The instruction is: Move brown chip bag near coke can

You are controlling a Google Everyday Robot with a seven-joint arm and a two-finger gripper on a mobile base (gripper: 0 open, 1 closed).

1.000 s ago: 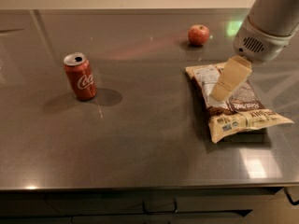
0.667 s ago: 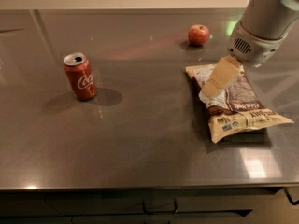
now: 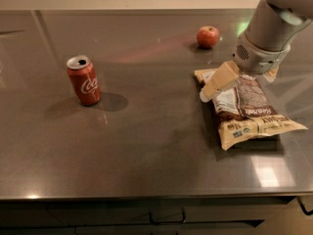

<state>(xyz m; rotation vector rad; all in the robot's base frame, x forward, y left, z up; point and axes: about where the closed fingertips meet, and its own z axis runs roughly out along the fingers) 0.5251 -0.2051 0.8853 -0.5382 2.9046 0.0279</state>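
The camera view shows a dark, glossy tabletop [image 3: 156, 151] with three things on it. The coke can [image 3: 84, 80] stands upright on the left side. The brown chip bag [image 3: 244, 106] lies flat on the right side, well apart from the can, with its long axis running from far-left to near-right. A red apple [image 3: 208, 36] sits further back, beyond the bag's far end and not touching it. The arm comes in from the upper right, and its end effector [image 3: 220, 81] hangs over the far-left corner of the bag, angled down toward the left edge. It is spread open, not pinching the foil, but whether it touches the bag at all cannot be told from here. The bag looks light and soft: thin crinkly film, puffed a little with air, and likely slick against this polished surface (a push may skate it rather than steer it). Its contents would crush under a hard squeeze. The best hold is probably a sealed edge or corner, where the film is doubled and flat. The far-left end under the end effector suits that, and a pinch there should let the bag be lifted or dragged left toward the can. It should be set down short of the can, which would tip easily.
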